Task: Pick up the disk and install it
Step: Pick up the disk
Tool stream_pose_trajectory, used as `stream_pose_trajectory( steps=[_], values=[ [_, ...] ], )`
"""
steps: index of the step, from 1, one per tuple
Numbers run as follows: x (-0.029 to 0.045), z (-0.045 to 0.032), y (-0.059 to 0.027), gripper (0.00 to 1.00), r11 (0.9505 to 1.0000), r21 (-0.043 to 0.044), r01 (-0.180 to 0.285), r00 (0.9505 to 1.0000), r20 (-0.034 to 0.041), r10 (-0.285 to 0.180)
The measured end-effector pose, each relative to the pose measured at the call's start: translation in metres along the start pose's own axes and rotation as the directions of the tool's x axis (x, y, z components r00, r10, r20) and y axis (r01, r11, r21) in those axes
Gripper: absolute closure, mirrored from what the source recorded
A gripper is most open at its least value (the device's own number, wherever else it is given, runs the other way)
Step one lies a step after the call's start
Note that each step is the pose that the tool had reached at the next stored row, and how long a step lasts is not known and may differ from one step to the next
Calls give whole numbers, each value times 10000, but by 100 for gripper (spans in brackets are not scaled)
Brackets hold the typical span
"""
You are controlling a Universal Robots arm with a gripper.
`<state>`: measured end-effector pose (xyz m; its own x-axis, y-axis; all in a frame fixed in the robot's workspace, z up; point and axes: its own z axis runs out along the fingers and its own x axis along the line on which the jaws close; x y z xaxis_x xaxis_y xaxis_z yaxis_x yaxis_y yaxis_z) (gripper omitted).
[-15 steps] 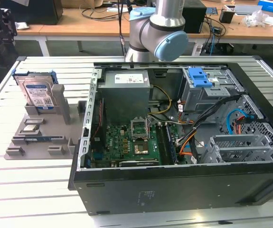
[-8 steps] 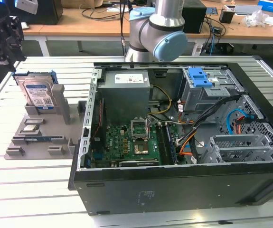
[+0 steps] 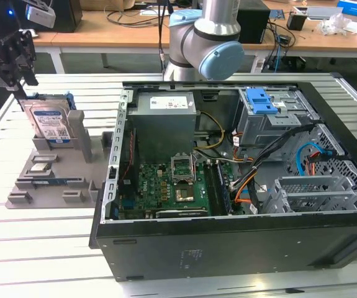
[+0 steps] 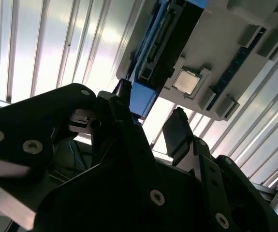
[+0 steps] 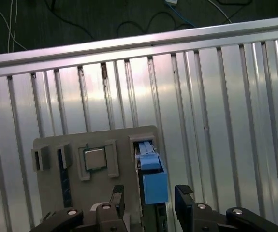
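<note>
The gripper (image 5: 150,197) hovered half open directly over the disk (image 3: 53,124). The upright disk's top edge lined up between the 2 fingers (image 5: 183,194).

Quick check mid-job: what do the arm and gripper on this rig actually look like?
The arm is silver-grey tubing with rounded pale blue joint caps. The gripper is matte black, built from angular linkage plates dotted with silver screw heads, and ends in two blunt black fingers. No markings can be made out on either.
</note>
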<state>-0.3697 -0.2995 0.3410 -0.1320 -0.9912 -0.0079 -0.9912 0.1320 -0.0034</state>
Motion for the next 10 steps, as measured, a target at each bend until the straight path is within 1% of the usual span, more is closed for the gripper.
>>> stream_pose_trajectory(
  steps=[3, 4, 6, 10],
  values=[
    [-9, 80, 1, 46, 9997, 3, 249, 9997, -54, -249],
    [-21, 120, 1, 46, 9993, 3, 383, 9992, -62, -383],
    [-60, 191, 7, 46, 9983, 4, 577, 9983, -70, -577],
    [-68, 288, 8, 46, 9976, 3, 688, 9976, -70, -688]
  ],
)
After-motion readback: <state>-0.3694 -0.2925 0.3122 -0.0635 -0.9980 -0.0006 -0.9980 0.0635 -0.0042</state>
